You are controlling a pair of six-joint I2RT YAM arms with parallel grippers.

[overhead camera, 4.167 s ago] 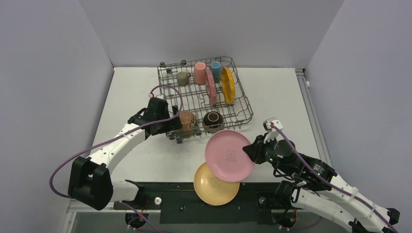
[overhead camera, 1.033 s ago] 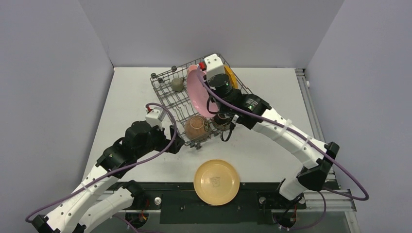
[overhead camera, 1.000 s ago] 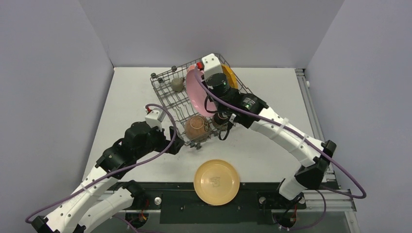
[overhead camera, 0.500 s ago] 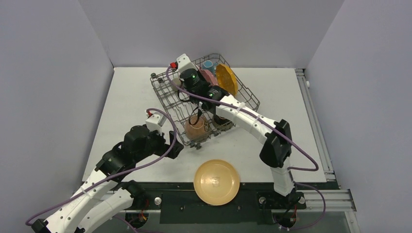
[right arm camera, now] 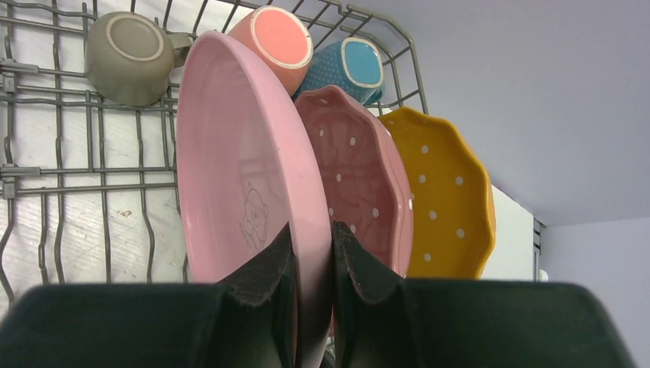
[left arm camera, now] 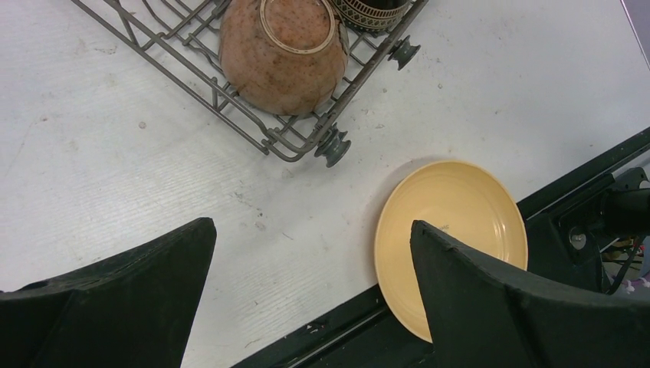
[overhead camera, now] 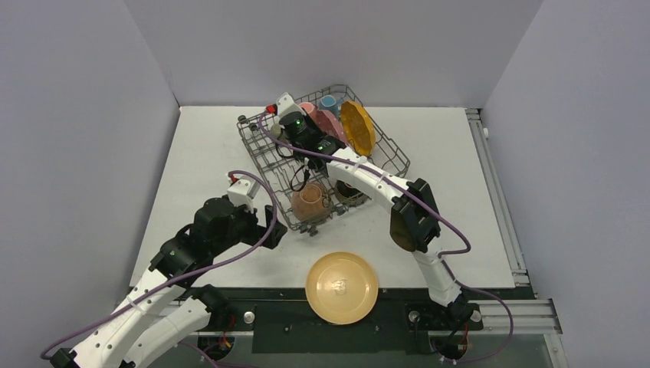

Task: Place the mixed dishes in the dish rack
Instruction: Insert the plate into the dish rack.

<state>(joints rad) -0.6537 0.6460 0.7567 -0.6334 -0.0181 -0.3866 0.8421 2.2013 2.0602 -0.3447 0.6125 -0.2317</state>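
Where the top view looks down on the table (overhead camera: 207, 153), the dish rack (overhead camera: 270, 161) sits skewed toward the far edge. The right arm (overhead camera: 368, 180) reaches across it to its far left part, and its jaws cannot be made out from here. The scalloped orange-yellow plate (overhead camera: 357, 128) stands on edge at the rack's far right. The terracotta bowl (overhead camera: 310, 201) sits mouth-down at the rack's near corner. A plain yellow plate (overhead camera: 342, 287) lies flat at the table's near edge, half over the black rail (overhead camera: 276, 318). The left gripper (overhead camera: 272, 224) hangs just beside the rack's near corner. Left wrist view: jaws spread wide with nothing between them but bare table; the yellow plate lies near one finger. Judged best taken by the rim where it passes the table's edge, since a flat plate offers no other purchase. Right wrist view: the right gripper (right arm camera: 310, 230) pinches the near rim of the pink plate (right arm camera: 230, 153), which stands on edge over the rack's wires. The scalloped pink plate (right arm camera: 360, 176) is close beside it; contact cannot be told. The pink cup (right arm camera: 272, 42), blue cup (right arm camera: 349, 69) and grey-green cup (right arm camera: 126, 54) sit upturned beyond. Judged: the plate is stiff, smooth-glazed and slippery. A thin rim pinch lets it swing, and it looks brittle enough to chip on wire or neighbour, so it wants a gentle seating.
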